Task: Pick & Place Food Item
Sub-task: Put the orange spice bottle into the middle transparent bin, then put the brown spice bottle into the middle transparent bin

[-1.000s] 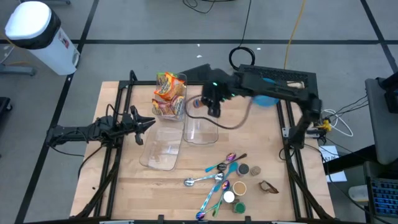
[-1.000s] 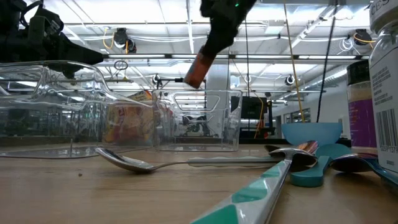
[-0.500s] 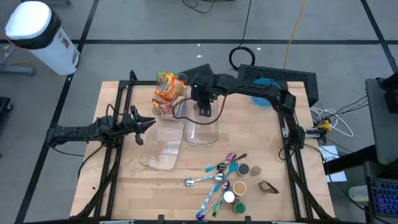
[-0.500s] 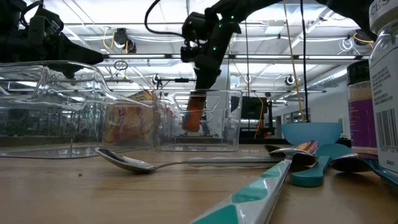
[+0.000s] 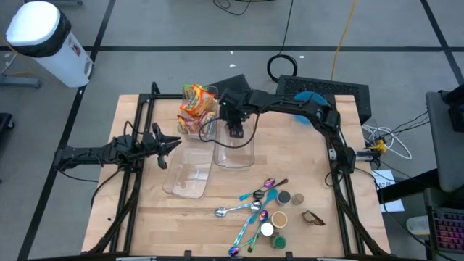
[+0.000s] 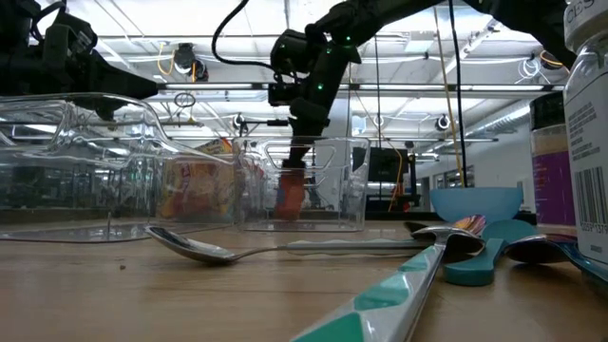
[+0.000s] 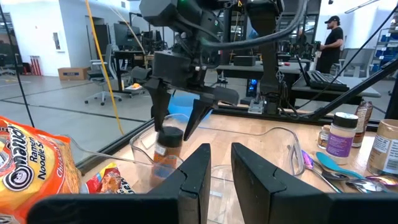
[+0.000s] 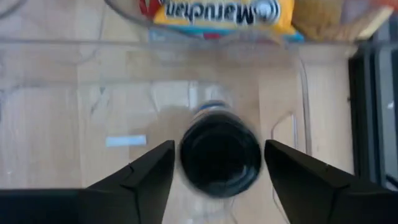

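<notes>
Inside the clear bin, spice bottle upright, black cap up

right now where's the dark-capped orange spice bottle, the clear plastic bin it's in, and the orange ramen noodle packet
dark-capped orange spice bottle [image 7: 166, 149], left wrist view, on its orange body
clear plastic bin [image 5: 245, 155], high view, on its bare floor near the front wall
orange ramen noodle packet [image 5: 194, 101], high view, on the packet's printed face

A wooden counter carries three clear plastic bins side by side, one holding ramen packets. Toward the front edge from the bins lie several spoons, small jars and a brown scrap; a blue bowl sits behind them.
</notes>
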`<action>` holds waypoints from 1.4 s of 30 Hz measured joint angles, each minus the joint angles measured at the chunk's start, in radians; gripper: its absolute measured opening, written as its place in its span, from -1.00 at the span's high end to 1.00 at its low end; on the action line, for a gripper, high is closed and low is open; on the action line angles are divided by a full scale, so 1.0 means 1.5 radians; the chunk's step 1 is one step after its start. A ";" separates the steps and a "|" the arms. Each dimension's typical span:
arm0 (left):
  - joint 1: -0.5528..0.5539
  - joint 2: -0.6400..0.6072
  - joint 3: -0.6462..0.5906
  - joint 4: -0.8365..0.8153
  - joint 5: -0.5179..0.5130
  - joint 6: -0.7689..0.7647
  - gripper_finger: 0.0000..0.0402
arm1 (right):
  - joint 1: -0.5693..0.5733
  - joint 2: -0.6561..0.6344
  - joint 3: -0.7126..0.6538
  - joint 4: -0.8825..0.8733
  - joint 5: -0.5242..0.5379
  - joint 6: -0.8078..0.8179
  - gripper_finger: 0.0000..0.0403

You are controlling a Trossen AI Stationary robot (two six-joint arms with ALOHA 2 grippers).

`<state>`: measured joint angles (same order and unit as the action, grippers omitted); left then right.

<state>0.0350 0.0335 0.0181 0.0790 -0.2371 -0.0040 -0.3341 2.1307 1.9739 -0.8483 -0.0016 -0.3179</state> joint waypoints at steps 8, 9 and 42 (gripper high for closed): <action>0.000 0.000 0.000 0.000 0.000 0.000 0.65 | 0.016 0.000 0.000 0.038 0.016 -0.029 -0.42; 0.000 0.000 0.000 0.000 0.000 0.000 0.65 | 0.020 0.000 0.000 0.037 0.032 -0.029 -0.42; 0.000 0.000 0.000 0.000 0.001 0.000 0.65 | 0.559 -0.530 -0.406 -0.324 0.104 0.948 -0.39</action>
<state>0.0349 0.0334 0.0177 0.0788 -0.2356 -0.0040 0.5042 1.3363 1.3657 -1.3337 0.1551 1.1045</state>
